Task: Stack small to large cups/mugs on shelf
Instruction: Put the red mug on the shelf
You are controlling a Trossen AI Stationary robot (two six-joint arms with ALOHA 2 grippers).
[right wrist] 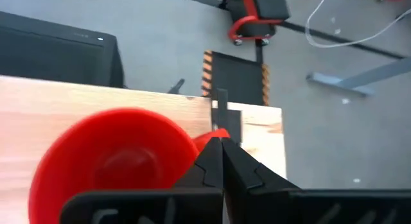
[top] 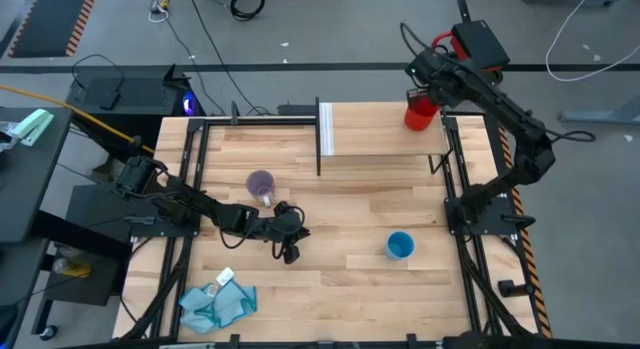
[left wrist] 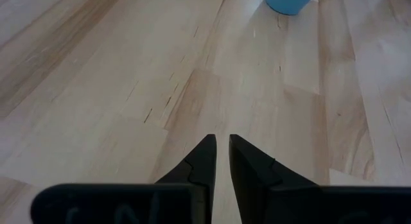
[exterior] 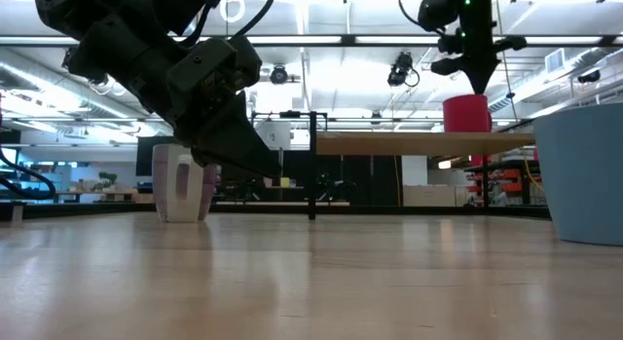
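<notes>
1. Right gripper (top: 424, 93): you have it over the far right end of the shelf (top: 370, 129), its fingers drawn together on the rim or handle side of the red mug (top: 420, 113). The right wrist view shows the fingertips nearly meeting at the mug's edge, so read it as a thin pinch on the wall or handle; which of the two cannot be told.
2. Red mug: in the low view it stands upright at the level of the shelf top, apparently resting on it or just above. It looks like rigid plastic, light and smooth; judge it liable to swing or slip in a one-sided pinch, so lower it gently before you let go.
3. Left gripper (top: 290, 251): it hangs low over the tabletop (top: 340, 279) with fingers almost closed and nothing between them.
4. Purple-grey mug (top: 261, 185): it stands on the tabletop just beyond the left arm, handle visible in the low view. Translucent and thin-walled, it is probably light; take it by the rim wall or the handle.
5. Light-blue cup (top: 399, 245): it stands alone on the tabletop, well apart from the shelf. Having no handle, it wants a rim pinch, and its smooth wall may slide.
</notes>
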